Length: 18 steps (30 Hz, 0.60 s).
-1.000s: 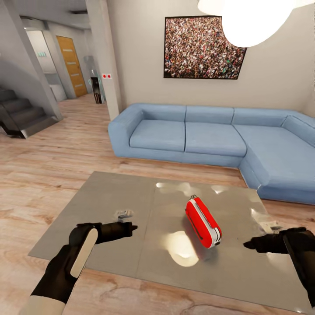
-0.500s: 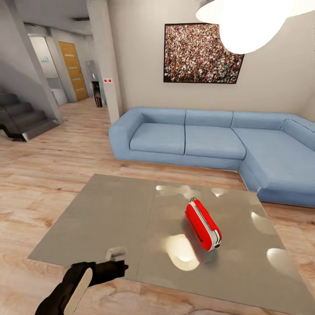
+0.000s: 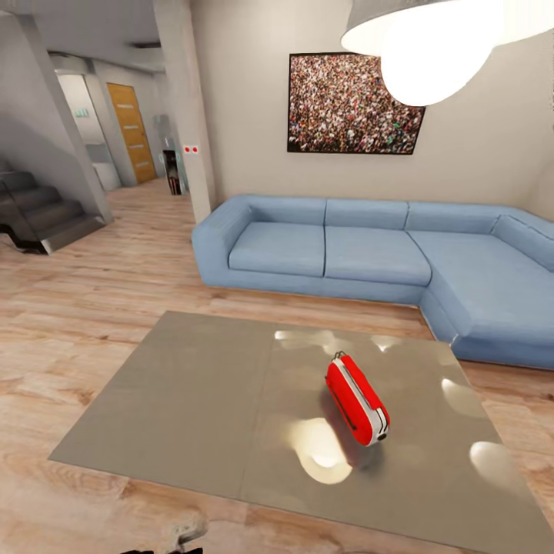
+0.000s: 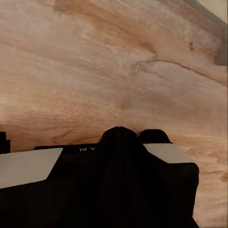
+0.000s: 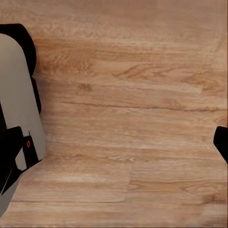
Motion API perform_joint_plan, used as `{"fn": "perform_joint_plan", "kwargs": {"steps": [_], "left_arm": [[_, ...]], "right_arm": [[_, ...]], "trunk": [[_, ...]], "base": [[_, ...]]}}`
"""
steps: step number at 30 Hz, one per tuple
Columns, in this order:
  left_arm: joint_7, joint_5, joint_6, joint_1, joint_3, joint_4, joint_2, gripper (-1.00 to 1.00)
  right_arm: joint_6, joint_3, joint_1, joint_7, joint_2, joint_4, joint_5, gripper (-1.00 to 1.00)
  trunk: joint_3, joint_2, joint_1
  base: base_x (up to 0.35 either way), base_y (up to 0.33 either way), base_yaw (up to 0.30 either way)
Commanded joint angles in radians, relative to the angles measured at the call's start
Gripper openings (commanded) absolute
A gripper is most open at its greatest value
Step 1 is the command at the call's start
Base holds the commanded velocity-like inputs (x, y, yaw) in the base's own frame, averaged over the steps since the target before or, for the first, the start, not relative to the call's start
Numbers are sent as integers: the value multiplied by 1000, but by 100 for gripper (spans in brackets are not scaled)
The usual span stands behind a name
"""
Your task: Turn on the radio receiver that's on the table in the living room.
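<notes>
Head view looks out over the living room (image 3: 92, 308), with light wood floor all around and beige walls. The table (image 3: 192, 400) is the anchor here: a big low rectangle with a glossy grey-taupe top that picks up bright blotchy reflections of the lamp. The radio receiver (image 3: 356, 398) stands on its edge on the table, toward the side away from the staircase, red with white/grey trim running along its top. It sits apart from every table edge, with a dark shadow right beside it.

Beyond the table's far edge is the blue sectional sofa (image 3: 362, 254), which wraps around toward the table's right-hand corner. Above the sofa hangs the framed crowd picture (image 3: 354, 104). The white dome pendant lamp (image 3: 431, 38) hangs high over the table, glowing. Off past the table's left side there's a pillar (image 3: 185, 108), a dark staircase (image 3: 38, 211) and an orange-brown door (image 3: 127, 127) down a hallway.

Left wrist view is mostly wood floor (image 4: 95, 71) with the left gripper (image 4: 128, 137) as a dark lump; I can't tell how far its fingers are spread. Right wrist view shows floor (image 5: 133, 114) plus some of the robot's grey and black body (image 5: 19, 118); just a dark bit at the edge, so no idea what the right gripper's fingers are doing either.
</notes>
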Motion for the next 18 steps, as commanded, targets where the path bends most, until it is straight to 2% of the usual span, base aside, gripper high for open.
{"fn": "perform_joint_plan", "kwargs": {"steps": [1,2,6,10,14,15,17,18], "left_arm": [[0,1,-16,0,-6,23,-1,-100],[1,1,-45,0,-21,65,-2,-100],[10,1,-132,-1,-74,204,-4,-100],[21,3,-215,0,-92,321,-14,-100],[27,8,-318,1,-98,445,-30,-100],[70,9,-336,10,-99,466,-37,-100],[142,8,-343,27,-100,473,-44,-100],[200,8,-347,37,-100,476,-51,-100]], "right_arm": [[-23,-1,0,-31,-1,40,0,100],[-66,-1,0,-87,-3,111,2,100],[-178,4,0,-241,-7,312,15,100],[-209,6,0,-296,0,395,50,100],[-219,7,0,-316,7,449,70,100],[-221,7,0,-320,23,463,73,100],[-221,7,0,-323,36,468,73,100],[-221,8,1,-326,44,470,74,100]], "trunk": [[2,0,0],[3,0,0],[9,0,0],[16,0,0],[22,0,0],[23,0,0],[26,0,0],[28,0,0]], "base": [[0,0,0],[0,0,0],[0,0,0],[0,0,0],[0,0,0],[0,0,0],[0,0,0],[0,0,0]]}}
